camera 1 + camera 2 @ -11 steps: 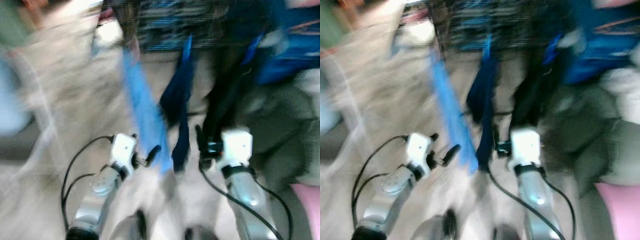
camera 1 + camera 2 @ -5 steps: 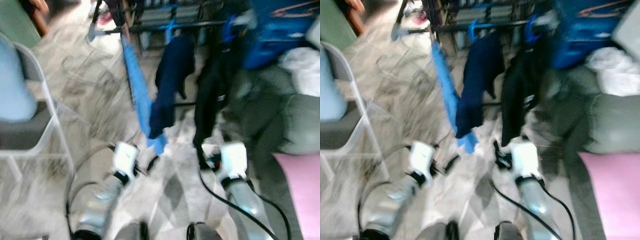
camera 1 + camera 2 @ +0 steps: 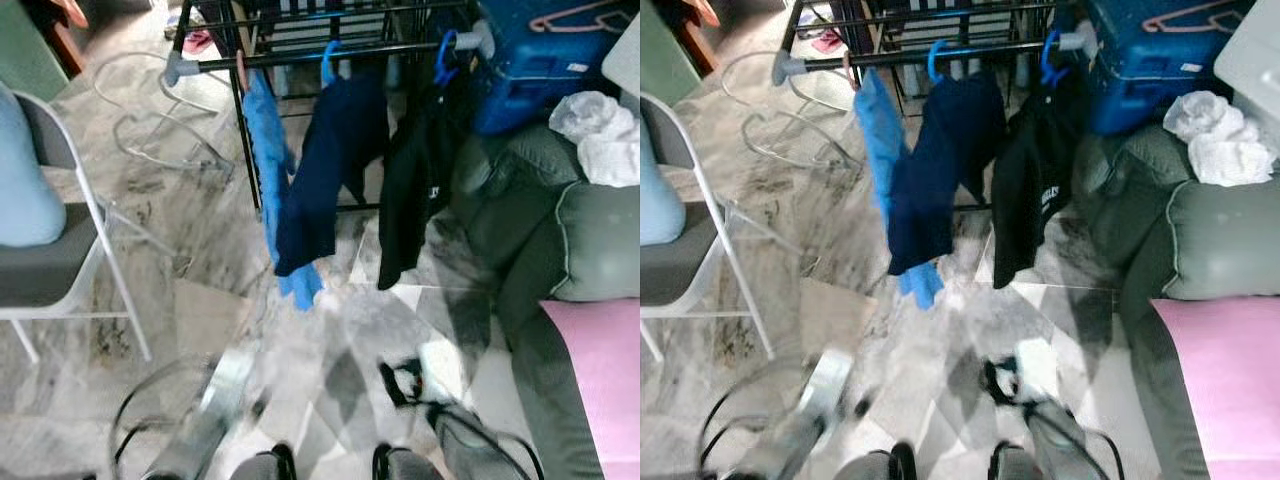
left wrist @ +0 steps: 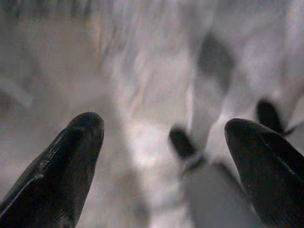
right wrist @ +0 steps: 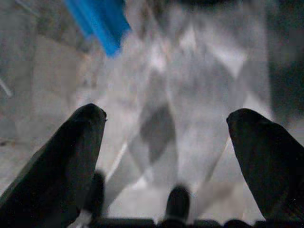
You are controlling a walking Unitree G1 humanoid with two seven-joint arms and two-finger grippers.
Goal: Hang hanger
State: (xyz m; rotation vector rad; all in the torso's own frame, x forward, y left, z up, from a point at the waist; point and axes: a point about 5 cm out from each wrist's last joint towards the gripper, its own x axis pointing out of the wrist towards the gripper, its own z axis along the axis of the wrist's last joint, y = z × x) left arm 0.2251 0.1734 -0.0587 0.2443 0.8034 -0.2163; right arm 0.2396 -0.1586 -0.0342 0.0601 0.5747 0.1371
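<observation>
No text, number or brand is showing clearly enough to be read. The black garment [image 3: 1032,190] hanging from a blue plastic hanger [image 3: 1049,55] on the dark metal clothes rail [image 3: 940,52] is carrying a small pale printed mark low on its front, but it is blurring into an illegible smudge.

Two silver arms, both blurred. The left arm [image 3: 205,420] is a pale metallic tube with thin black cables [image 3: 135,420] looping beside it. The right arm [image 3: 465,455] looks darker grey, with a white block and black fittings near its wrist and a black cable [image 3: 515,450] curling by it. Each gripper has two long, glossy black fingers [image 4: 61,168] with rounded, tapering tips [image 5: 59,152]. Two dark rounded feet [image 3: 385,462].
</observation>
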